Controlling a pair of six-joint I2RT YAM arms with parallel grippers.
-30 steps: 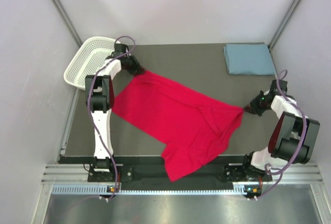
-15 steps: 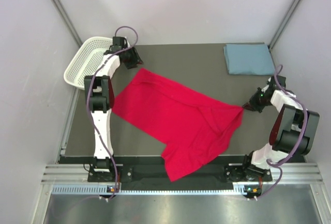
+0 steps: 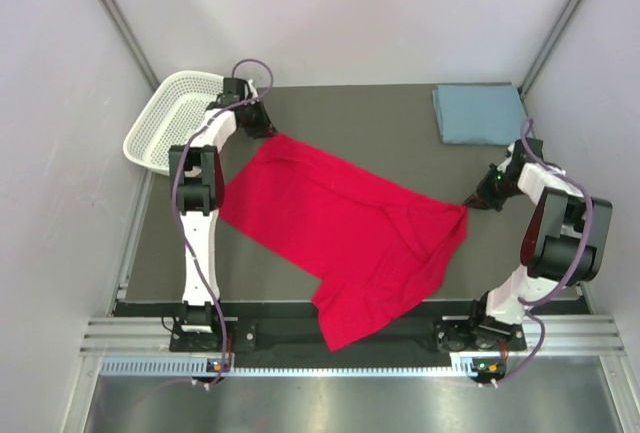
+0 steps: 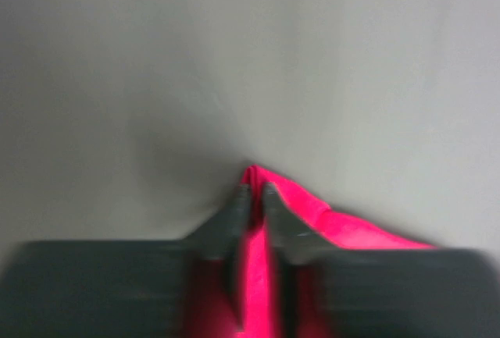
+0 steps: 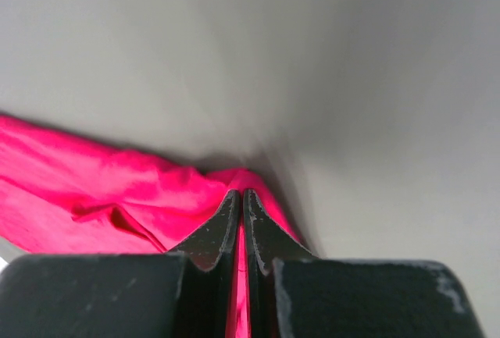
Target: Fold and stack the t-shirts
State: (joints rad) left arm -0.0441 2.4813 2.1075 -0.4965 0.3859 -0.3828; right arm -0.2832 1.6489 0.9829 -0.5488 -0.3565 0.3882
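Open table (image 3: 390,128) between red shirt (image 3: 340,228) and blue-grey shirt (image 3: 480,113); basket (image 3: 165,118) near left gripper (image 3: 268,132).

Left arm (image 3: 200,243): extended forward along the left side. Left gripper (image 4: 255,191): fingers pinched on a corner of the bright red cloth t-shirt (image 3: 340,233). Right arm (image 3: 560,248): folded, elbow raised. Right gripper (image 5: 238,195): fingers clamped on the opposite corner.
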